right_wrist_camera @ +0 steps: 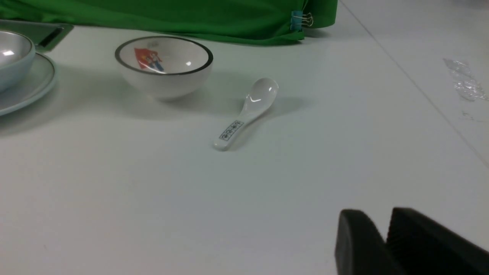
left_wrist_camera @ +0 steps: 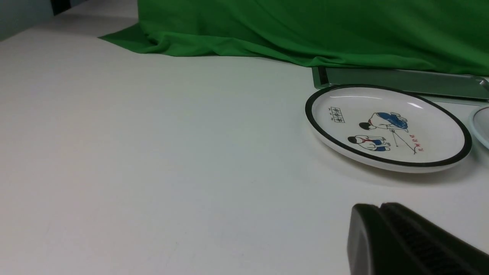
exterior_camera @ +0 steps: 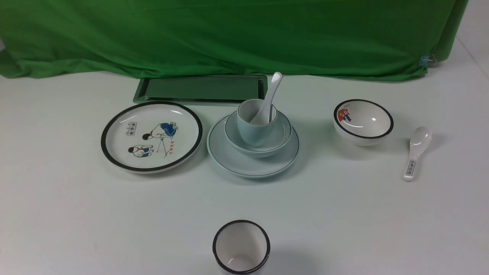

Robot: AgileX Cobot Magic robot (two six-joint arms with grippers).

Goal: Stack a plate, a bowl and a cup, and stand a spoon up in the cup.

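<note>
The pale blue-green plate point(exterior_camera: 233, 160) sits at the table's middle. The pale blue-green bowl point(exterior_camera: 280, 139) stands on it, and the cup point(exterior_camera: 250, 131) stands in the bowl. The plain white spoon point(exterior_camera: 272, 91) stands in the cup, handle leaning up and to the right. Neither gripper shows in the front view. In its wrist view my left gripper point(left_wrist_camera: 380, 206) is shut and empty above bare table, left of the stack. My right gripper point(right_wrist_camera: 383, 218) has a narrow gap between its tips and holds nothing; it is right of the stack. The plate's edge point(right_wrist_camera: 26, 91) and the bowl point(right_wrist_camera: 11, 57) show in the right wrist view.
A white black-rimmed cartoon plate point(exterior_camera: 151, 136) lies left of the stack. A black-rimmed picture bowl point(exterior_camera: 363, 121) and a printed-handle spoon point(exterior_camera: 416, 151) lie to the right. A black-rimmed white cup point(exterior_camera: 241, 246) stands at the front. A green tray point(exterior_camera: 200, 89) and green cloth are at the back.
</note>
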